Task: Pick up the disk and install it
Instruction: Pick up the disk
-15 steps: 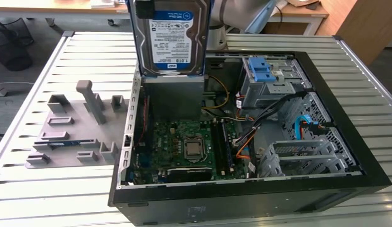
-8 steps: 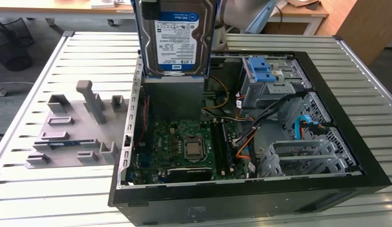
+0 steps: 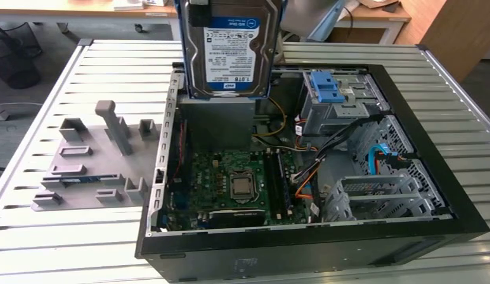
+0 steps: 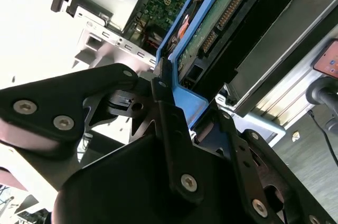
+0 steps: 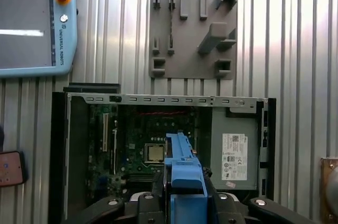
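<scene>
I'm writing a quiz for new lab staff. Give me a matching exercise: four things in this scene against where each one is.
Things:
1. the disk
2. grey fixture plate
3. motherboard
4. blue latch

Places:
A. on the table, at the exterior view's left of the computer case
B. held in the jaws, above the open case
C. on the drive cage
D. lying in the bottom of the case

Pairs: 1-B, 2-A, 3-D, 4-C

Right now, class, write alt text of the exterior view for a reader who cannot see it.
The disk hangs upright, label facing the camera, above an open black computer case lying on a slatted metal table. A green motherboard shows inside the case, and a grey fixture plate lies on the exterior view's left.
</scene>
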Robot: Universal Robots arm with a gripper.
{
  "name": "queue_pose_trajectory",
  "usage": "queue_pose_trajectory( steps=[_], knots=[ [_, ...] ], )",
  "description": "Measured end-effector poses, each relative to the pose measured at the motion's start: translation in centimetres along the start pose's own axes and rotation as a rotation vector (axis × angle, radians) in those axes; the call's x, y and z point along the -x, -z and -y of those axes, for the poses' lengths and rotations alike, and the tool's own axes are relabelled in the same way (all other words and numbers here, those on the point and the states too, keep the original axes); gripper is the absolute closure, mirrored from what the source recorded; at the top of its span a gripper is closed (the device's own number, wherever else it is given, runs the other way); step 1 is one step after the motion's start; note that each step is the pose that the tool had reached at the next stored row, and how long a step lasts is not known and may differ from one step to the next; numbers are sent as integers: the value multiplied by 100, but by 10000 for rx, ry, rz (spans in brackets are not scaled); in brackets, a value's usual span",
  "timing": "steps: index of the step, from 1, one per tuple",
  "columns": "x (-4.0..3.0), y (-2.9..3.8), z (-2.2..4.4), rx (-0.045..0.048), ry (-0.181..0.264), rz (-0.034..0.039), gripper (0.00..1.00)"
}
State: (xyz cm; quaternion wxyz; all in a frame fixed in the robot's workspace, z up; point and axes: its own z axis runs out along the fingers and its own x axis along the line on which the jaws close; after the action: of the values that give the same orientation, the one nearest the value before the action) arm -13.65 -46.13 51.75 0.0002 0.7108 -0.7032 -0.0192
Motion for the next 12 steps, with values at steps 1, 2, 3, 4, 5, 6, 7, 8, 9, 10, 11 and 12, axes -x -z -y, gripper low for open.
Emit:
queue_pose_trajectory(
  steps=[1,2,3,4,5,6,7,8,9,10,11,12],
  knots=[
    [-5,0,15,0,0,0,64],
    [-11,1,31,1,1,0,64],
    [-18,2,49,2,0,0,64],
    [-24,2,66,3,-1,1,64],
    [-30,3,83,4,-1,1,64],
    [-35,4,101,5,-1,0,64],
    [-41,4,119,6,-1,0,64],
    [-47,5,137,7,0,0,64],
    [-53,6,156,8,-1,0,64],
    [-58,6,175,9,-1,0,64],
    [-64,7,194,10,-1,1,64],
    [-69,8,214,12,-1,0,64]
  ],
)
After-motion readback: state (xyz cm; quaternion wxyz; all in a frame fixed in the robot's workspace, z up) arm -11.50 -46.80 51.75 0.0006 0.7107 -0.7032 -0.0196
